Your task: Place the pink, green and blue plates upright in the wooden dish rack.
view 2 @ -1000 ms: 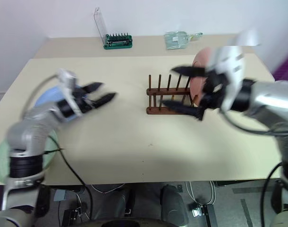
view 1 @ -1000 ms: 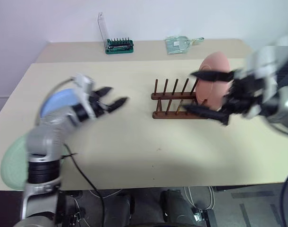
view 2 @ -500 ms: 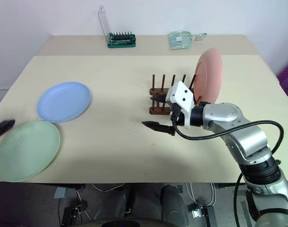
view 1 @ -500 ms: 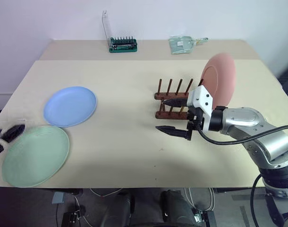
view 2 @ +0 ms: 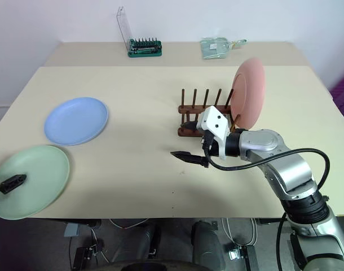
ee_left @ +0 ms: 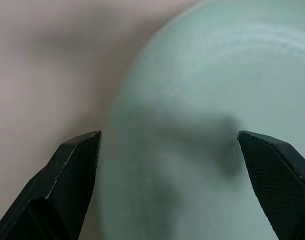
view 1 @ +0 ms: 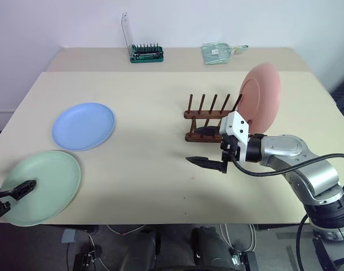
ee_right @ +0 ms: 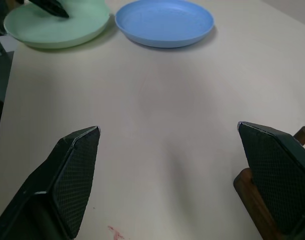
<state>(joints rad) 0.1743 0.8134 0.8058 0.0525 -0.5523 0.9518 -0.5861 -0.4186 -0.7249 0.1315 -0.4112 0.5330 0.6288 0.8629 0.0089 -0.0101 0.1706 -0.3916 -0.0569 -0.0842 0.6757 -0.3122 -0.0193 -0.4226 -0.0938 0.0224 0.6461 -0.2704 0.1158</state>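
Observation:
The pink plate (view 1: 261,96) stands upright at the right end of the wooden dish rack (view 1: 208,116). On the table's left side the blue plate (view 1: 83,126) lies flat, and the green plate (view 1: 41,186) lies flat nearer the front edge. My left gripper (view 2: 3,191) is open at the green plate's near left rim; the left wrist view shows the green plate (ee_left: 217,100) between its spread fingers. In front of the rack, my right gripper (view 1: 201,147) hovers open and empty, pointing left. The right wrist view shows the blue plate (ee_right: 165,22) and the green plate (ee_right: 57,22) far ahead.
A green screwdriver-bit case (view 1: 146,53) with an upright clear lid and a clear plastic packet (view 1: 220,52) sit at the back. The left gripper is close to the table's front edge (view 1: 132,221).
My left arm has swung from the table's middle back to the front left, over the green plate's rim. My right gripper has drawn away from the pink plate and sunk before the rack.

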